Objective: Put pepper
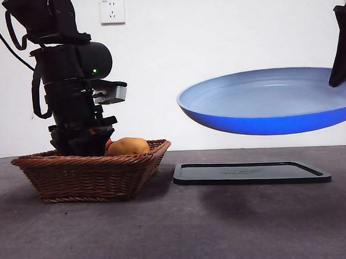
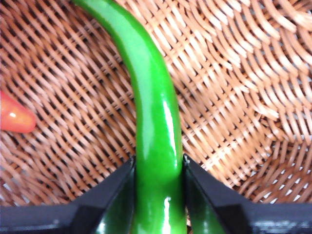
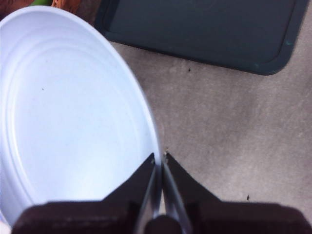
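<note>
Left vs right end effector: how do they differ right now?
The left end effector is down in the wicker basket, while the right end effector is up above the bare table. The left is shut on the green pepper; the right pinches the rim of the blue plate, holding it in the air. Both are closed on a load.

Lab-like test bench: bare white wall [image 1: 215, 37] (one socket [image 1: 112, 10]), grey table [image 1: 176, 226]

Bulky black arm [image 1: 74, 82], looped black cables, small green indicator light, grey box-shaped module, wedge-shaped black jaws
</note>
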`<action>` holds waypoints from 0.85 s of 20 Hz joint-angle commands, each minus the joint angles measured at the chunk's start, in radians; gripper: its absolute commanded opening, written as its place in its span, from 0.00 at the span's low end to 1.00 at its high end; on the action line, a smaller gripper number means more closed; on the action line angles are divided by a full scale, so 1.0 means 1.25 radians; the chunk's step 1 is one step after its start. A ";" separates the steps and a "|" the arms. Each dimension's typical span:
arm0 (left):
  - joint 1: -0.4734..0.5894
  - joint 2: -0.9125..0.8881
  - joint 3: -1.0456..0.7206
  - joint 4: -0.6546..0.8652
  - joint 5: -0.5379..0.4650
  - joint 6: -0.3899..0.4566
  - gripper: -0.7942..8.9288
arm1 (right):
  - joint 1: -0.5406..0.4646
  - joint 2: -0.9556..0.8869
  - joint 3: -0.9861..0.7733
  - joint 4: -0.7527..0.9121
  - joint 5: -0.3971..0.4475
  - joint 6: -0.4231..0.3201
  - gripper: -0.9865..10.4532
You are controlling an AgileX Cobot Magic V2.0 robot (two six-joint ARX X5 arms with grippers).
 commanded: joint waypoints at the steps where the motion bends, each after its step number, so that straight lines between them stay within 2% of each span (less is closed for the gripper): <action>1: -0.007 0.015 0.014 -0.001 0.003 0.001 0.18 | 0.002 0.007 0.013 0.015 -0.003 -0.002 0.09; 9: -0.007 -0.061 0.016 -0.011 0.006 -0.001 0.18 | 0.002 0.007 0.013 0.031 -0.002 0.016 0.09; 11: -0.008 -0.100 0.016 -0.009 0.034 -0.018 0.18 | 0.002 0.014 0.013 0.035 -0.003 0.030 0.09; 14: -0.015 -0.167 0.016 -0.005 0.120 -0.037 0.18 | 0.002 0.051 0.013 0.052 -0.003 0.055 0.09; 17: -0.040 -0.223 0.016 0.003 0.259 -0.057 0.18 | 0.005 0.114 0.013 0.088 -0.010 0.086 0.09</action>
